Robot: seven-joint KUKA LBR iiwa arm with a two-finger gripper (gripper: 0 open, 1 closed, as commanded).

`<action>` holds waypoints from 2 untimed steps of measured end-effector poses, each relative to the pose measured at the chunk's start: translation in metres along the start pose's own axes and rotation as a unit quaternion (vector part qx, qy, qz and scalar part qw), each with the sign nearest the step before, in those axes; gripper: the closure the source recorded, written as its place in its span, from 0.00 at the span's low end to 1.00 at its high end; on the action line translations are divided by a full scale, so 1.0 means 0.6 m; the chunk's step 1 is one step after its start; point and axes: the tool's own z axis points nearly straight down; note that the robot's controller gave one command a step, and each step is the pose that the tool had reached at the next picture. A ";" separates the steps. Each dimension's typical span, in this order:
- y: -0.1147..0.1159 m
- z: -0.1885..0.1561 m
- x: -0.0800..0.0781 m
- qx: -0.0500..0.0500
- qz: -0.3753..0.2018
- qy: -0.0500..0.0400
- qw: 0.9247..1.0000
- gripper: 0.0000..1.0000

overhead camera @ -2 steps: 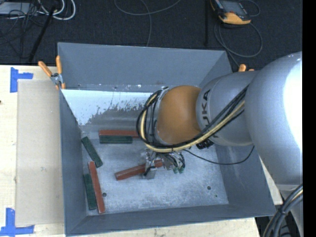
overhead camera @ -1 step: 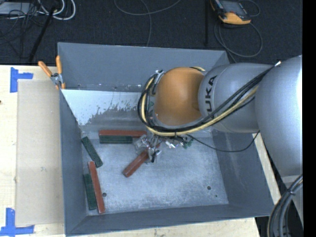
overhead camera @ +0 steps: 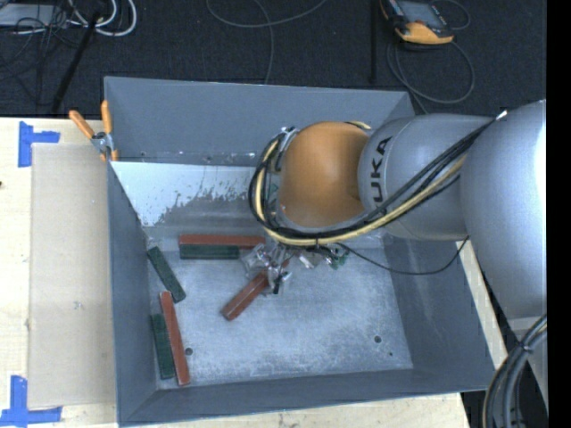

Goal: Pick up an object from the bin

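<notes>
Centre the gripper (overhead camera: 272, 273), its opening not discernible, squarely across the upper end of the reddish-brown bar (overhead camera: 241, 300) before closing.

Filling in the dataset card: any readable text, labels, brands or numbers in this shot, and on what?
"UKA": on the silver arm link, running sideways next to the orange cover; the start of the word is hidden.
Flat bars in the bin: no markings.
Orange and black device on the floor behind the bin: anything on it is too small to read.
</notes>
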 end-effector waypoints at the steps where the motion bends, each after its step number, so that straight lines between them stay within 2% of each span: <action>1: -0.010 -0.230 0.003 0.003 0.013 -0.003 1.000 1.00; 2: -0.009 -0.221 0.005 0.000 0.015 0.000 1.000 0.00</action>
